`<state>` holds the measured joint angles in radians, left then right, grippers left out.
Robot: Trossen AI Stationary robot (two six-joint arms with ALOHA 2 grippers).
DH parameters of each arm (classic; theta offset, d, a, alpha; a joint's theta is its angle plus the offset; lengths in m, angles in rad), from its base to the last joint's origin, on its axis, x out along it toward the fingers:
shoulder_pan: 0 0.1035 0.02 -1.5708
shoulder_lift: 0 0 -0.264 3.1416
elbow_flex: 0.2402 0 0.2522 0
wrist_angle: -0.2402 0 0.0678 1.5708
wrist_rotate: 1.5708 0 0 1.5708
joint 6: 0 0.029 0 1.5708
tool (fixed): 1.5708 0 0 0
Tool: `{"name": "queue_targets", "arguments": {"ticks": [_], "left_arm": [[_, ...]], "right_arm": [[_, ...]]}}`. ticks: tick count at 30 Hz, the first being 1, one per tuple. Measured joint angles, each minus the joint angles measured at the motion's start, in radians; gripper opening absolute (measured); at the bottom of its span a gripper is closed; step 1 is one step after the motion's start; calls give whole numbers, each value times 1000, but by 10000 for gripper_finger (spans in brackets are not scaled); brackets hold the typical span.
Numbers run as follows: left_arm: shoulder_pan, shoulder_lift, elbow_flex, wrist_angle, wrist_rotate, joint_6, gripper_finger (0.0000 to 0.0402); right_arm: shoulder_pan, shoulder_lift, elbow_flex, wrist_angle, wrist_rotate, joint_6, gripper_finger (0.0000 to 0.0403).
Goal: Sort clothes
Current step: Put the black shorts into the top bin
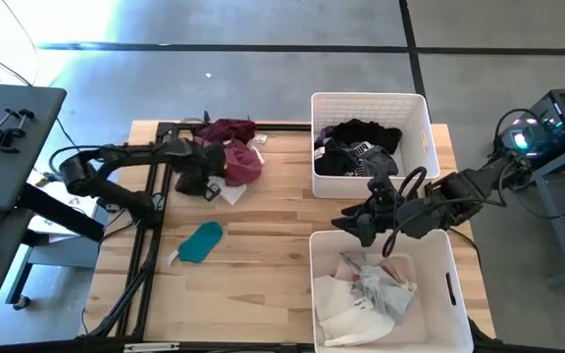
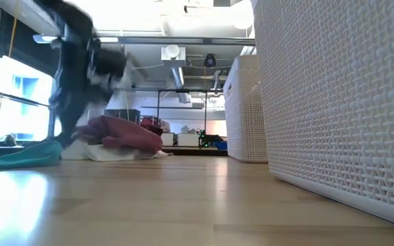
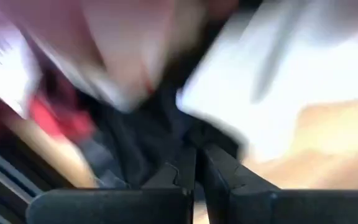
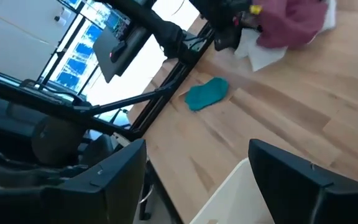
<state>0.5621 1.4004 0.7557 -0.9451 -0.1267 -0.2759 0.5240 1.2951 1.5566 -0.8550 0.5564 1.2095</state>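
Note:
A pile of clothes lies at the table's far left. It holds a maroon garment (image 1: 233, 147) (image 2: 122, 133), a white piece (image 1: 231, 193) and a black garment (image 1: 200, 182). My left gripper (image 1: 194, 175) (image 3: 194, 171) points down at the pile's near left side, shut on the black garment. A teal garment (image 1: 202, 242) (image 4: 207, 93) lies flat on the wood nearer the front. My right gripper (image 1: 356, 224) (image 4: 219, 186) hangs open above the gap between the two bins, with nothing between its fingers. My left gripper comes from above, its fingers pointing down, and pinches black fabric (image 3: 145, 146) at its fingertips. The wrist view is blurred, so I cannot tell an edge from a fold, or how many layers it has. The black garment still sits against the pile.
A white bin (image 1: 422, 118) at the far right holds black clothes. A second white bin (image 1: 449, 265) at the near right holds white and grey ones; its wall fills the right of the low view (image 2: 340, 102). Bare wood lies between the teal garment and the bins.

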Motion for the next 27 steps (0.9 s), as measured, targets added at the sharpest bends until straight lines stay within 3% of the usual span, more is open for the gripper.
{"name": "queue_targets", "arguments": {"ticks": [7, 13, 16, 22, 24, 27], "left_arm": [[-51, -178, 423, -315, 34, 189, 1], [-128, -222, 793, -303, 256, 323, 1], [-174, -221, 892, -197, 342, 336, 1], [-262, -220, 934, 31, 395, 326, 0], [-288, -219, 934, 90, 410, 312, 0], [-324, -212, 934, 167, 447, 295, 0]], "right_arm": [[-14, 42, 0, -13, 78, -23, 271], [-63, 106, 0, -10, 90, -120, 271], [-98, 147, 0, 61, 50, -326, 271], [-169, 260, 0, 420, -2, -988, 271], [-196, 288, 0, 546, 14, -1139, 271], [-239, 315, 0, 714, 104, -1241, 271]]}}
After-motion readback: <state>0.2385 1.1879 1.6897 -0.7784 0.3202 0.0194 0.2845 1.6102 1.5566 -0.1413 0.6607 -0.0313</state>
